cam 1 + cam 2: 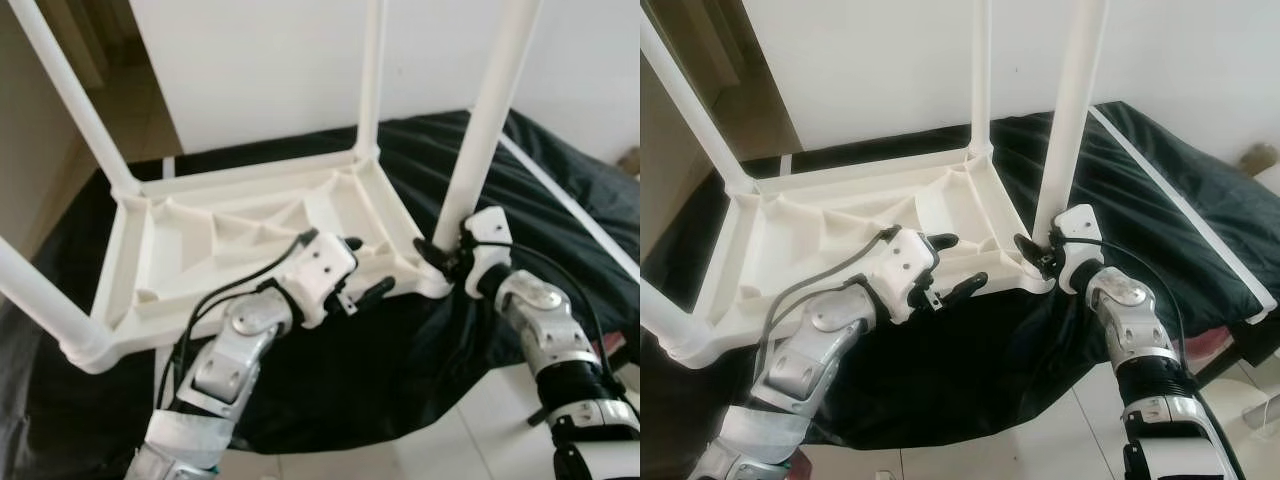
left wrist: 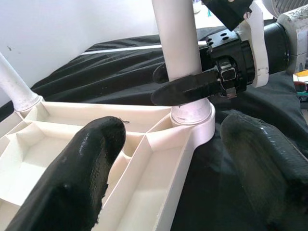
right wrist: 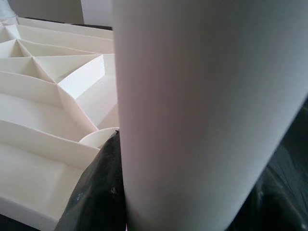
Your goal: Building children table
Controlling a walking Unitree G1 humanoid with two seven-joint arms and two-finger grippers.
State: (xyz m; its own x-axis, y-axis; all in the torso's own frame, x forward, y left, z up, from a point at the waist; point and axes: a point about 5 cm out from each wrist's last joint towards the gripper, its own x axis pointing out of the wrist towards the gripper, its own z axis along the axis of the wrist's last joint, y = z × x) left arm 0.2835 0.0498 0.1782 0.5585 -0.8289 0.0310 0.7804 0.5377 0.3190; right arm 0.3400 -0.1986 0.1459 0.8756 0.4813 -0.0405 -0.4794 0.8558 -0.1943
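A white plastic table top (image 1: 200, 205) lies upside down on a black cloth, ribbed underside up, with a white leg standing at each corner. My right gripper (image 1: 445, 258) is shut on the near right leg (image 1: 490, 120) just above its socket; in the right wrist view that leg (image 3: 202, 110) stands between my black fingers (image 3: 96, 192). My left gripper (image 1: 370, 266) is open at the table top's front edge, a little left of that corner, holding nothing. From the left wrist view, the right gripper (image 2: 159, 85) clasps the leg (image 2: 175, 38).
The black cloth (image 1: 400, 350) covers a low surface, and a white strip lies on it at the right. A white wall (image 1: 270, 60) stands behind. Pale tiled floor (image 1: 470, 430) lies at the front right. The other legs (image 1: 75, 100) (image 1: 372, 80) (image 1: 35, 295) stick up around the frame.
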